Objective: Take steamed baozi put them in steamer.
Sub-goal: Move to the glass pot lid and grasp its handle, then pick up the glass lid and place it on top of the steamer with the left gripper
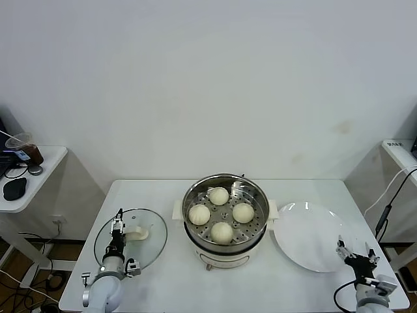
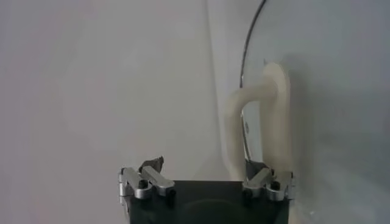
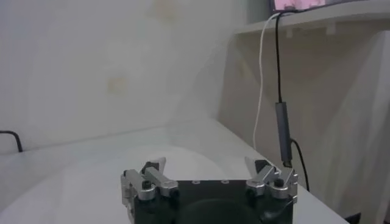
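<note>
Four steamed baozi (image 1: 221,213), one steamer (image 1: 225,241)

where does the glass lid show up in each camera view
Head view: the glass lid lies flat on the table, left of the steamer, under the left gripper.
Left wrist view: the lid fills the side past the gripper.
Right wrist view: not in it.
Shared landmark: the lid's white handle.

glass lid (image 1: 133,235): table left | white plate (image 1: 306,236): table right | mouse (image 1: 14,188): side shelf
</note>
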Controlling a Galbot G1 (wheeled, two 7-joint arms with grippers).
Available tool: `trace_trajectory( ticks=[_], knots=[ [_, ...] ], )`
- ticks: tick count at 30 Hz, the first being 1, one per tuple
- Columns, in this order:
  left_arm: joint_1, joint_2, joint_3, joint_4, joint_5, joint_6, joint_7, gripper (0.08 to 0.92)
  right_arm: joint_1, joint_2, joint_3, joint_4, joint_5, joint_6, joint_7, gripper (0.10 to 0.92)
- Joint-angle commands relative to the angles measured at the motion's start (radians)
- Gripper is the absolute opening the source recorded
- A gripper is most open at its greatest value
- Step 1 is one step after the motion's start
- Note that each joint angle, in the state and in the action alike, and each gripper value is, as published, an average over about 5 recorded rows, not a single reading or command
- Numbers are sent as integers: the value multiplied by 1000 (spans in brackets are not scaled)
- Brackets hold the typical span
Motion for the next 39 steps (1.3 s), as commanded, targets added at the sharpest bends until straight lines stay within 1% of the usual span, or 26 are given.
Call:
trace_trajectory(
  ticks=[1, 6, 9, 14, 17, 19, 21, 23, 25, 30, 39],
  knots=[
    [-4, 2, 5, 0, -41, 1, 4, 780, -2, 2, -1, 0, -4, 1, 1, 823],
    [8, 11, 6, -17, -58, 17, 6, 640, -4, 2, -3, 1, -10, 1, 0, 823],
    [22, 11, 3, -51, -62, 67, 37, 554, -3, 3, -7, 4, -13, 0, 0, 823],
    [61, 8, -2, -170, -91, 181, 141, 406, -1, 4, -15, 7, -17, 0, 2, 823],
    [79, 5, -4, -249, -113, 233, 158, 320, 1, 6, -19, 8, -18, 2, 3, 823],
    [86, 0, 2, -310, -112, 302, 175, 268, 1, 7, -21, 9, -19, 3, 3, 823],
    [86, -7, 15, -366, -81, 376, 210, 212, 0, 9, -22, 10, -20, 4, 2, 823],
    [82, -18, 29, -412, -29, 445, 257, 182, -1, 10, -24, 13, -21, 4, 2, 823],
    [76, -33, 37, -453, 26, 490, 308, 176, -3, 11, -24, 15, -21, 5, 2, 823],
    [63, -67, 23, -523, 133, 522, 423, 175, -7, 13, -25, 19, -22, 6, 1, 823],
    [53, -92, 25, -612, 202, 523, 496, 175, -32, -7, -23, 59, -21, -13, 4, 823]
  ],
)
